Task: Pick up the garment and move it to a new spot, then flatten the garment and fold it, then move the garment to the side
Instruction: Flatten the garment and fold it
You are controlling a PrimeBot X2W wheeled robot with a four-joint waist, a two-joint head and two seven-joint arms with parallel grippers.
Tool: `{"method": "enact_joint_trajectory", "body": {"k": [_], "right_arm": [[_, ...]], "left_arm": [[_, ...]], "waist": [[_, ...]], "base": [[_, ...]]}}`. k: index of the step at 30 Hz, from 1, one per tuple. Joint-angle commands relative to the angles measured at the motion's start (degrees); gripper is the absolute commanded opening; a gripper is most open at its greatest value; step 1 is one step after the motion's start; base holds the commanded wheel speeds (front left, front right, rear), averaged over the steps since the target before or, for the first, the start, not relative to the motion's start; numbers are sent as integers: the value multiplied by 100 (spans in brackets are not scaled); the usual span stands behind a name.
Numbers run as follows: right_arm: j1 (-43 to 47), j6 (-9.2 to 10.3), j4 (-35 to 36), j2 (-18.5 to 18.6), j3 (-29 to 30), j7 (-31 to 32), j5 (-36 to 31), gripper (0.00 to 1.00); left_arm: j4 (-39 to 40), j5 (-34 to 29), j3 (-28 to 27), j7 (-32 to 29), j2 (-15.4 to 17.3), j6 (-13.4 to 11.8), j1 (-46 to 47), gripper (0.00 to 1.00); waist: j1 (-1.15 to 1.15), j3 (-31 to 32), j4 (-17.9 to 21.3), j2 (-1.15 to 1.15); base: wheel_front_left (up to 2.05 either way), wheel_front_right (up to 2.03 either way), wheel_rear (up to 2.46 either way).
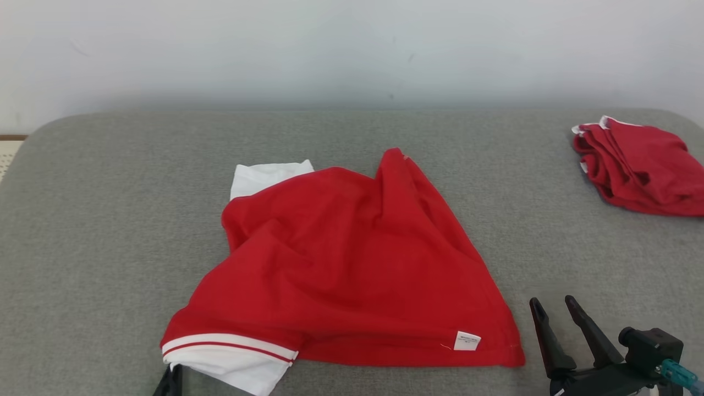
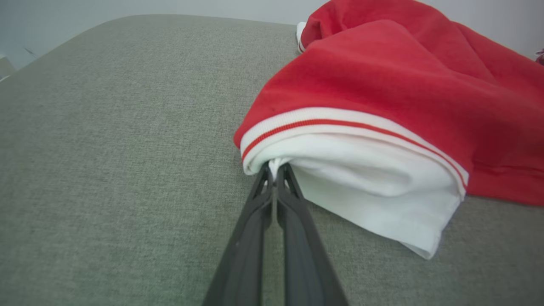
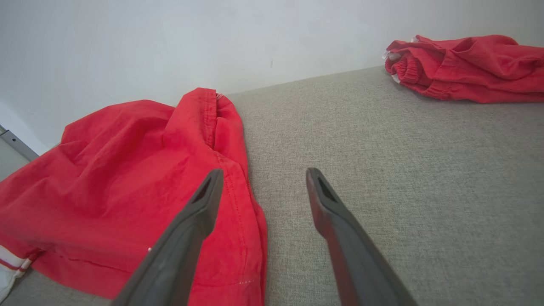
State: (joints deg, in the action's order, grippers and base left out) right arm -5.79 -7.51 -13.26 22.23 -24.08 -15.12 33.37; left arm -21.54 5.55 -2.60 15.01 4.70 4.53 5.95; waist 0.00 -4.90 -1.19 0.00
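Right gripper (image 1: 553,301): two long fingers (image 1: 547,338), matt black, broad at the root and narrowing to blunt tips. Close up, more charcoal than black, smooth like moulded plastic, with a shallow sunken slot near each tip. Joined at the root to a black crossbar (image 1: 597,379). Beside it a boxy black block (image 1: 654,345) with rounded corners and a small knob on one side. Under the block, a teal plug (image 1: 675,371) with a pale blue cable (image 1: 694,382). Left gripper (image 2: 274,170): fingers (image 2: 244,250) of the same dark grey, slim, with a faint sheen along the edges.
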Motion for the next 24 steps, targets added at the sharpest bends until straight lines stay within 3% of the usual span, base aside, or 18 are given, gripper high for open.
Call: {"method": "enact_joint_trajectory", "body": {"k": [1,12,24], "right_arm": [[67,4,-6,-7,9,-5,-26,100],[167,4,-65,2,-3,-5,26,100],[154,4,-69,-7,92,-4,-9,100]], "left_arm": [[60,-45,37,22,3,30,-156,0],[646,-133,229,20,-35,1,-709,0],[1619,141,403,-646,-93,-135,-1411,0]], "waist": [[0,86,-145,0],[0,223,-370,0],[0,160,-460,0]], "base": [[0,0,0],[0,0,0],[0,0,0]]}}
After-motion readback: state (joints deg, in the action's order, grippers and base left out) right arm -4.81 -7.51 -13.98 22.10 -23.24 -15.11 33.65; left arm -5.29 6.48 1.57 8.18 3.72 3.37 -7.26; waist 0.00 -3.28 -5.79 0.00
